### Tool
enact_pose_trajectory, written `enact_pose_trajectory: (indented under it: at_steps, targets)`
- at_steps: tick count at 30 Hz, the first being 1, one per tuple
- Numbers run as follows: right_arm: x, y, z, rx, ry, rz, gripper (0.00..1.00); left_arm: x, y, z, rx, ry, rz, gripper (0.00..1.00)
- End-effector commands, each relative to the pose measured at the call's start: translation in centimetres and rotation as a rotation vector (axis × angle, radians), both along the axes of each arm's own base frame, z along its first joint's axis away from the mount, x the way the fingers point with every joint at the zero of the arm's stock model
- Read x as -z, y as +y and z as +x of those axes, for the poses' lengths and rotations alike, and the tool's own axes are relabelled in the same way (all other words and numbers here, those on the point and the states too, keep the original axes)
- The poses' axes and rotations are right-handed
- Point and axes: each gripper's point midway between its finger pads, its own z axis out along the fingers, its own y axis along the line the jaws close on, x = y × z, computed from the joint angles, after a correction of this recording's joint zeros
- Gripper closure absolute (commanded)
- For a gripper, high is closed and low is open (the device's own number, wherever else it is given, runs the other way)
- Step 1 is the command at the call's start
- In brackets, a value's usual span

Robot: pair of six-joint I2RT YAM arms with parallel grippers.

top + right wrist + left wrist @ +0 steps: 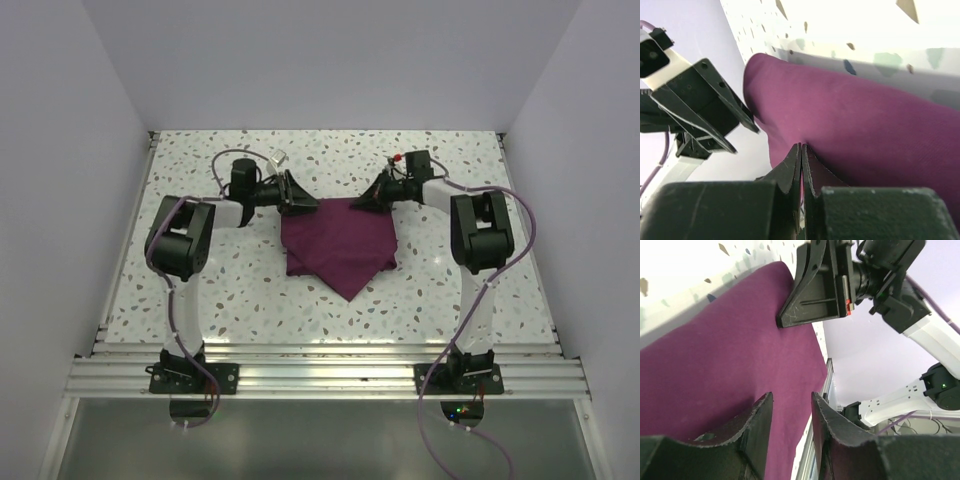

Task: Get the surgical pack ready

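Observation:
The plum-purple cloth lies folded into a pointed bundle at the table's middle, its point toward the near edge. No tray, scissors, gauze or packets show. My left gripper is open at the cloth's far left corner, its fingers low over the cloth with the gap empty. My right gripper is at the far right corner, shut on a pinch of cloth, with a purple sliver between its tips. Each wrist view shows the other gripper across the cloth: the right one and the left one.
The speckled white table is walled in by plain pale walls on three sides. An aluminium rail runs along the near edge and carries both arm bases. Purple cables hang from each arm.

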Motion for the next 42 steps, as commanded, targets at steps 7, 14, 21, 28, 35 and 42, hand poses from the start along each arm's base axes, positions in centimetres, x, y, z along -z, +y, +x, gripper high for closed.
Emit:
enact_pose_trajectory:
  at_steps: [7,14,21,28,35,42]
  targets:
    - [2.5,-4.7,-2.2,0.031,0.038,-0.025,1.00,1.6,5.9,-0.5,-0.048,-0.013,0.084,0.61]
    - [-0.5,-5.4,-5.0,-0.035,0.001,-0.098,1.00,-1.5,6.0,-1.4,-0.030,-0.108,0.156,0.60]
    - [-2.2,-3.4,-7.4,-0.095,-0.021,-0.086,1.00,-2.9,2.8,-3.2,0.042,-0.136,0.131,0.58]
    - [1.9,-3.7,-9.7,-0.120,0.037,-0.104,1.00,2.2,2.1,-6.5,0.072,0.009,0.117,0.61]
    - [2.5,-5.5,-12.3,-0.141,0.035,-0.179,1.00,3.7,4.4,-9.2,0.069,0.026,0.221,0.62]
    - [-0.2,-8.5,-13.5,-0.158,-0.008,-0.402,0.92,2.5,5.8,-9.8,0.059,-0.026,0.353,0.58]
